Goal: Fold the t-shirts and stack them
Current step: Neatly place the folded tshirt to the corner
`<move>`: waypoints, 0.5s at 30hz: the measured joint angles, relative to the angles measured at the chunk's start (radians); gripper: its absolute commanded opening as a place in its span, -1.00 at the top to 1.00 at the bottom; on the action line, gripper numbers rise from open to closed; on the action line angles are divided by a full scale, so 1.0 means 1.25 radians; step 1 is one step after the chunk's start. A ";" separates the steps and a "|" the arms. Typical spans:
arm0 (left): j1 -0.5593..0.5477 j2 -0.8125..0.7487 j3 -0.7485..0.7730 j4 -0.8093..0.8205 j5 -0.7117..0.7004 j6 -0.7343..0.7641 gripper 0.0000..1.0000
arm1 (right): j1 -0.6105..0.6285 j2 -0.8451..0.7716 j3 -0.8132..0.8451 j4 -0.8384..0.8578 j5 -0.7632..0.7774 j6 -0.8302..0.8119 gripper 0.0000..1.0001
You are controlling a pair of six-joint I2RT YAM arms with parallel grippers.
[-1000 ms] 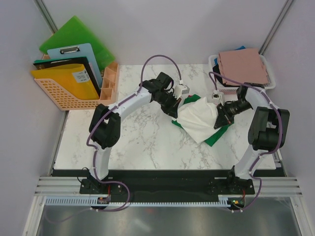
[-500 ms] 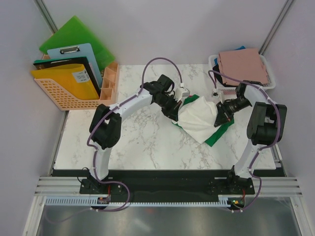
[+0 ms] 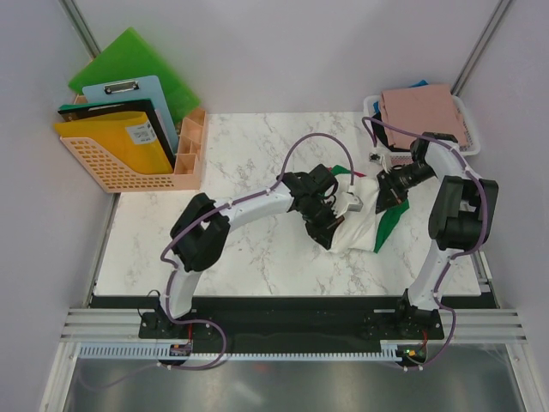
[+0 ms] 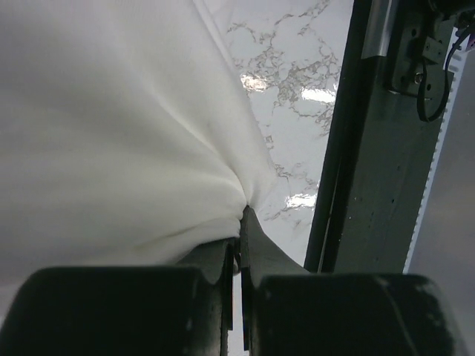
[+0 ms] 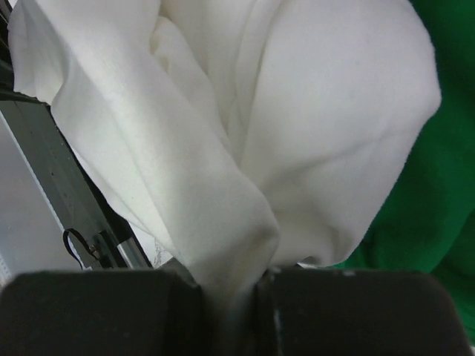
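left hand (image 4: 242,226) and right hand (image 3: 382,202) pinch the white t-shirt (image 5: 223,148).

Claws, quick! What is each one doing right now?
Left claw: shut on the white shirt.
Right claw: shut on the white shirt too.

White arms (image 3: 253,209), purple cables (image 3: 319,136), black fingers (image 4: 111,311)
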 measured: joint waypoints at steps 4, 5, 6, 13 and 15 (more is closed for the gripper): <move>-0.006 0.009 0.010 0.003 -0.005 0.000 0.95 | 0.004 0.015 0.027 -0.003 0.009 0.009 1.00; -0.004 0.009 0.010 0.004 -0.007 0.000 0.95 | 0.004 0.018 0.034 -0.005 0.013 0.013 1.00; 0.000 0.009 0.010 0.005 -0.012 0.000 0.95 | 0.005 0.021 0.041 -0.005 0.017 0.017 1.00; 0.016 0.009 -0.007 0.021 -0.039 0.000 0.95 | 0.005 0.029 0.052 -0.005 0.027 0.024 1.00; 0.023 0.009 -0.015 0.025 -0.041 0.000 0.95 | 0.006 0.029 0.052 -0.007 0.030 0.024 1.00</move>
